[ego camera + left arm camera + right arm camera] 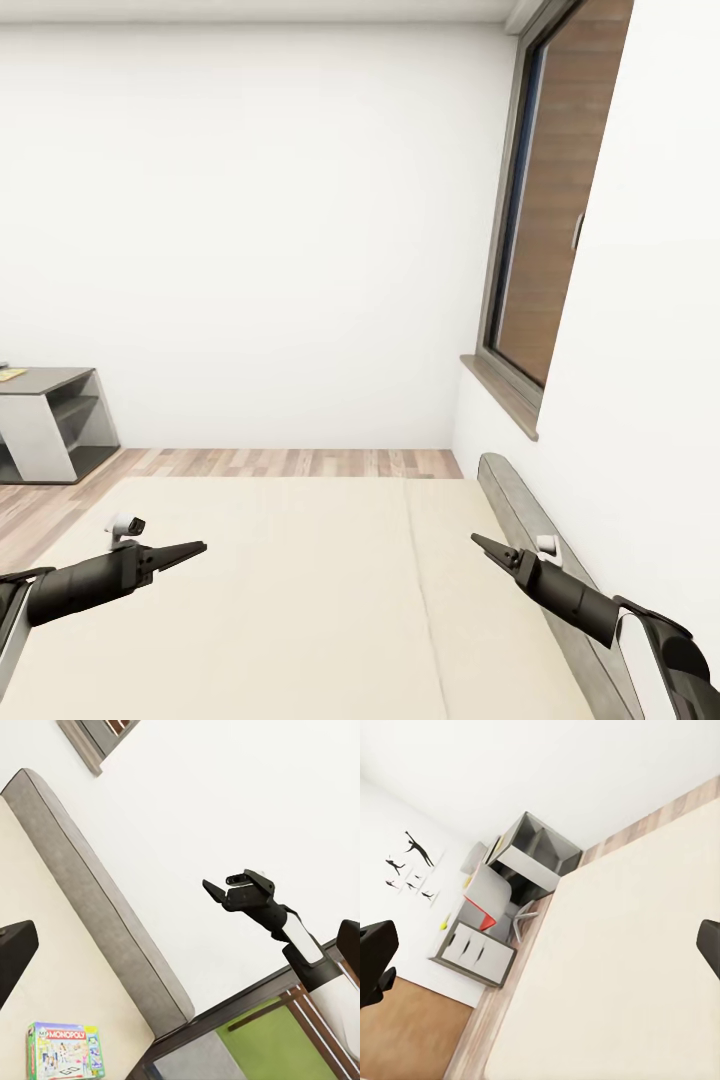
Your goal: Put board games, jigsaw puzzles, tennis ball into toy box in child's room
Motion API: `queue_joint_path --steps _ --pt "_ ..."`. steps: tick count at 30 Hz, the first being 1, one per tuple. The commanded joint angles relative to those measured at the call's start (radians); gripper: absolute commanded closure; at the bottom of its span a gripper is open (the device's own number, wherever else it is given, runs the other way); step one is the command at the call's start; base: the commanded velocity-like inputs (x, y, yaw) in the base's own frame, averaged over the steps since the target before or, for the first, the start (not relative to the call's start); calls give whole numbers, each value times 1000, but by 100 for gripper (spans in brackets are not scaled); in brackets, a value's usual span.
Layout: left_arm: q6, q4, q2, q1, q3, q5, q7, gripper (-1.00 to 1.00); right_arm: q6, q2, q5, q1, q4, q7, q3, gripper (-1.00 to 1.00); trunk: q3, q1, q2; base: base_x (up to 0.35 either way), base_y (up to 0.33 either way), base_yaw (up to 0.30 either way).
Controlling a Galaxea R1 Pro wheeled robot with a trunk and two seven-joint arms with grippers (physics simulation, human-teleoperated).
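1 board game (66, 1051), the green-white one, lies flat on the bed (300, 600) near the headboard (90, 907). Likely light, stiff and slick, best pinched across an edge. Both grippers' jaws stand spread, empty.

So the bed (300, 600) sits dead ahead at 6 o'clock, headboard (520, 510) along its right edge against the wall. Window (545, 220) is up at 2 o'clock. Table (45, 420) is off at 9 o'clock, across the floor (290, 462). One board game (66, 1050) lies on the mattress near the headboard.
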Motion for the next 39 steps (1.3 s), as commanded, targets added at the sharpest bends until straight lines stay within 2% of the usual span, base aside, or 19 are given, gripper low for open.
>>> queue_joint_path --steps 1,29,32,39 --pt "11 0 0 0 0 -1 -4 -100 5 0 -1 0 0 2 -1 -100 0 0 -1 0 0 0" --pt "11 0 0 0 -1 -1 -4 -100 3 -9 -1 0 2 -6 -1 -100 -2 0 -1 0 0 0" --pt "11 -1 0 0 0 -1 -4 -100 3 -10 1 -2 15 -24 -2 -100 -5 0 -1 0 0 0" --pt "11 -1 0 0 0 -1 -4 -100 19 -13 5 -2 84 -114 -3 -100 -15 0 -1 0 0 0"
